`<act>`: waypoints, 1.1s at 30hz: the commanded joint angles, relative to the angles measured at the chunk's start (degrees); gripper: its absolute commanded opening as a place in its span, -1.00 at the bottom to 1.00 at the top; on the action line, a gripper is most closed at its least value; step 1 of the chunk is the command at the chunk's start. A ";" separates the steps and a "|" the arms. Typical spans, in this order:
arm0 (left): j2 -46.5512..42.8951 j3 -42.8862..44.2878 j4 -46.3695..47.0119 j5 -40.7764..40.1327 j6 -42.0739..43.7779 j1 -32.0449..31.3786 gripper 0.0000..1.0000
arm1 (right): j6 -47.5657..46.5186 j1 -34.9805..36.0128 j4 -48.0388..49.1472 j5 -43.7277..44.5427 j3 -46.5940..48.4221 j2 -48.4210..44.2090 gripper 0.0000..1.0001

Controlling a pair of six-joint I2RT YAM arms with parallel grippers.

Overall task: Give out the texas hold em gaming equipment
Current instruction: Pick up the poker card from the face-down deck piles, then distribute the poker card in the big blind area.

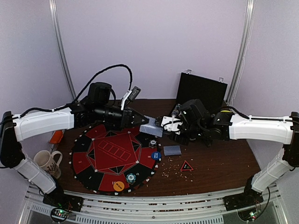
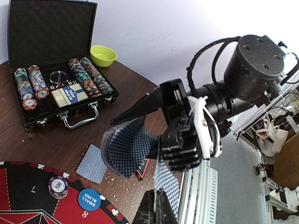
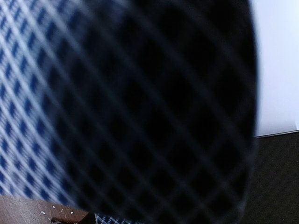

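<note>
Right up against the right wrist lens, a stack of cards [image 3: 117, 107] fills the view, all blue lattice and blur. From above, that stack sits in the air just off the far right edge of the round red-and-black mat [image 1: 88, 158]. The right end effector [image 1: 160, 124] is grasping it, and the cards are bowed into a curve between its fingers.

The left end effector [image 1: 138, 119] meets it from across the mat's far side, clenched tight. One card [image 2: 167, 184] stands right at its tips, but I can't tell whether it is truly pinched.

Down on the mat, a blue disc [image 2: 89, 199] marked SMALL BLIND lies on the right rim. A striped chip [image 2: 58, 185] lies just beside it, further in. An orange disc [image 1: 118, 186] rests on the near rim, and another chip [image 1: 131, 178] is close by.

Just off the mat's right edge, a lone card [image 1: 172, 150] lies face down on the table [image 1: 219, 163]. A small red triangle [image 1: 186, 166] and scattered crumbs lie in front of it.

Past the mat's far right side stands the black case [image 2: 51, 28], lid up, with rows of chips [image 2: 88, 74] packed inside. A yellow bowl [image 2: 103, 55] sits beside the case. Off the mat's left edge stands a mug [image 1: 46, 162].
</note>
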 commanded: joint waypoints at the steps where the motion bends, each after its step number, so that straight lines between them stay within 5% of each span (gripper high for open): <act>1: -3.88 -1.47 0.68 4.19 1.94 2.23 -1.00 | 0.93 -1.48 1.66 -0.40 -0.79 -1.58 -0.02; 10: -7.95 -5.50 -13.97 2.97 6.07 2.33 -1.00 | 3.04 -5.27 1.27 0.48 -1.31 -3.03 -0.02; 24: -8.89 -13.30 -21.73 1.80 9.55 -6.30 -1.00 | 4.00 -5.70 1.28 0.25 -4.17 -6.25 -0.02; 33: 4.41 -8.71 -24.68 -1.47 17.05 -12.50 -1.00 | 3.60 -5.70 1.15 -0.08 -3.72 -6.28 -0.02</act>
